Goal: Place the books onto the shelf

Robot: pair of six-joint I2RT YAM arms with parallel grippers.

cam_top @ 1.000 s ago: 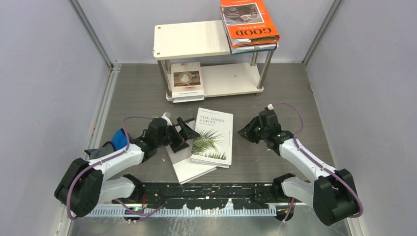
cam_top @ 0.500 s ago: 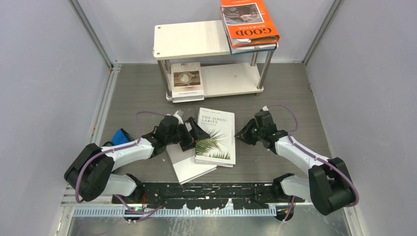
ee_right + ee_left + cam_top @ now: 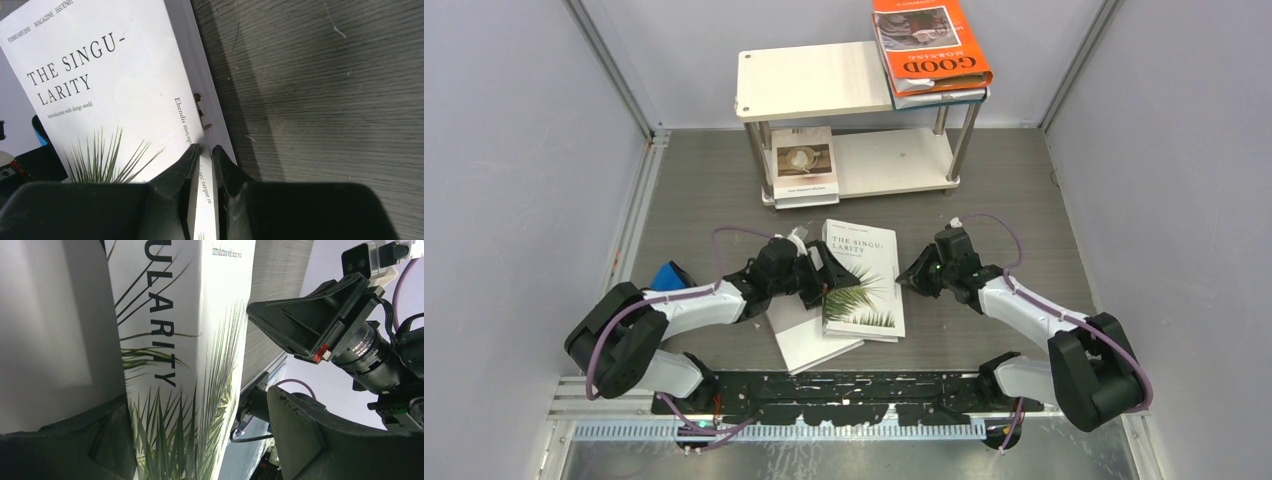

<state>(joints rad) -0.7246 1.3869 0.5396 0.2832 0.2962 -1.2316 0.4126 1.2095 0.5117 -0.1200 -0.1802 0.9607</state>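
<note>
Top view, left arm: it lay low over the dark wood-grain table, forearm angled inward. The left gripper was at the left edge of a thick white palm-leaf book.
Top view, right arm: mirrored, elbow outward, with the right gripper at that book's right edge.
Top view, books: a plain grey-white book lay flat below the left gripper, partly under the palm-leaf cover. Far beyond the right gripper, a glossy orange "GOOD" book topped a small stack on the shelf, a two-tier rack of pale cream boards on silver metal legs. A beige book with a cup photo sat on the lower board.
Top view: a small blue object sat behind the left gripper.
Left wrist view: the black fingers stood wide apart with the leaf cover between them; contact could not be told. The black right gripper faced them.
Right wrist view: the matte black fingertips, nearly together, pinched the book's edge. The printed title showed to their left and table grain to their right.
</note>
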